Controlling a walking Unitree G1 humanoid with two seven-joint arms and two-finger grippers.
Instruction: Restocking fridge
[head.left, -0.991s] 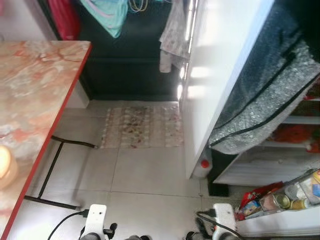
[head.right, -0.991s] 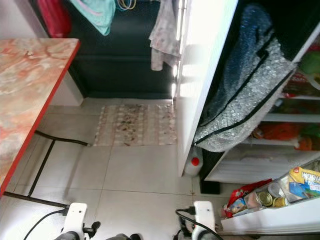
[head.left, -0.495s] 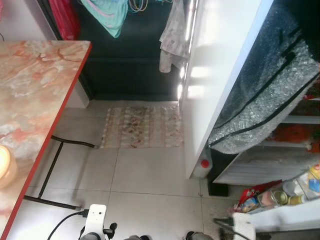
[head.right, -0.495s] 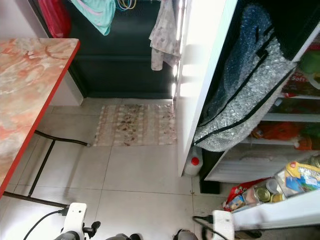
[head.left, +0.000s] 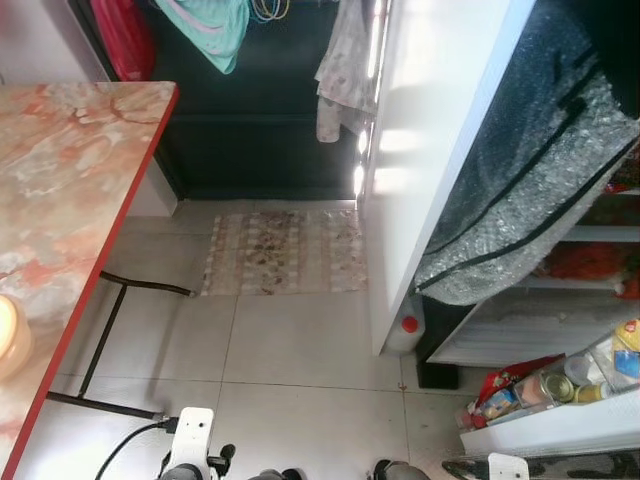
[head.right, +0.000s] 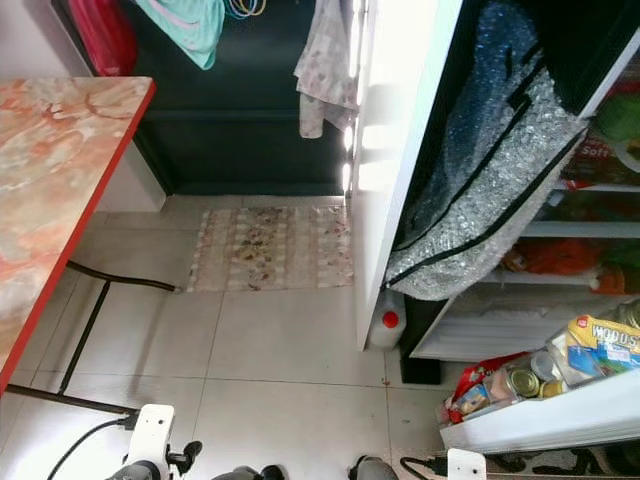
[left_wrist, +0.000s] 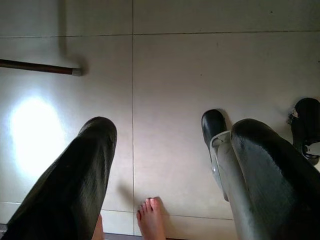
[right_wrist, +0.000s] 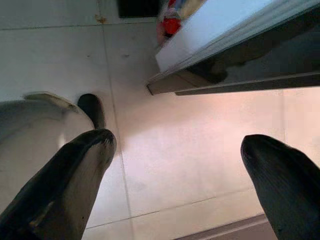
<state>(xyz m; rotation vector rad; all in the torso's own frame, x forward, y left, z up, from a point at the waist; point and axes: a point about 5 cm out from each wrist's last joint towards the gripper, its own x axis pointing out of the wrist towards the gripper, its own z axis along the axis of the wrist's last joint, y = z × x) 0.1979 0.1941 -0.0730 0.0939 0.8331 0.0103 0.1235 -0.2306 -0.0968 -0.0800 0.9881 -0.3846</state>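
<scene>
White and standing open, the fridge (head.right: 400, 150) takes up the right side of the head views, with a silvery insulated bag (head.right: 490, 180) slumped across its upper shelves and orange and green produce dimly seen behind on the shelves to the right. Its door shelf (head.right: 545, 415) swings out low at the right, packed with tins (head.right: 522, 382), a red packet (head.right: 478, 383) and a yellow-and-blue carton (head.right: 600, 340). A red-capped bottle (head.right: 386, 325) stands on the tiled floor (head.right: 290, 350) just beside the fridge's lower front corner. Further back lies a patterned mat (head.right: 270, 248) before a dark doorway where clothes (head.right: 325, 60) hang. At the left runs a marbled orange tabletop (head.left: 60, 200) with a red edge, a pale round object (head.left: 10, 335) resting on it near the frame's edge. The left gripper (left_wrist: 165, 165) hangs low over the floor, its fingers (left_wrist: 70, 190) spread wide apart and holding nothing; a bare foot of a person (left_wrist: 150, 215) shows on the tiles between them. The right gripper (right_wrist: 180, 165) hovers over the floor near the lower corner of the fridge door, its fingers (right_wrist: 65, 185) likewise well apart and empty.
</scene>
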